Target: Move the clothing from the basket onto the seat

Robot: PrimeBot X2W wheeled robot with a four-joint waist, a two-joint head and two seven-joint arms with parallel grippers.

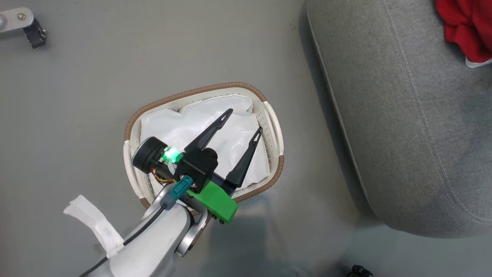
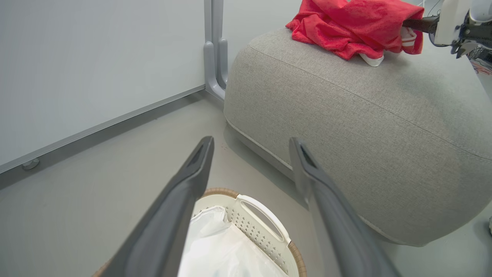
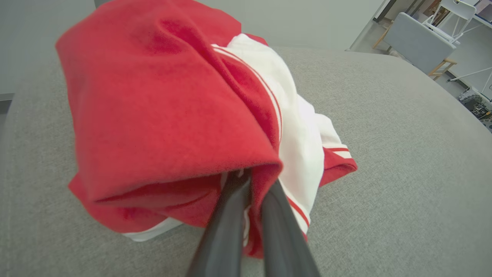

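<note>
The red clothing with white trim lies bunched on the grey seat, and my right gripper is shut on its fabric, fingertips buried in a fold. In the head view the clothing shows at the seat's far right corner. My left gripper hangs open over the basket, whose white liner holds no garment. The left wrist view shows its open fingers above the basket, with the clothing on the seat beyond.
The basket stands on grey floor just left of the seat. A metal bracket with a black caster sits at the far left. A white wall panel and grey post stand behind the seat. Chairs stand further off.
</note>
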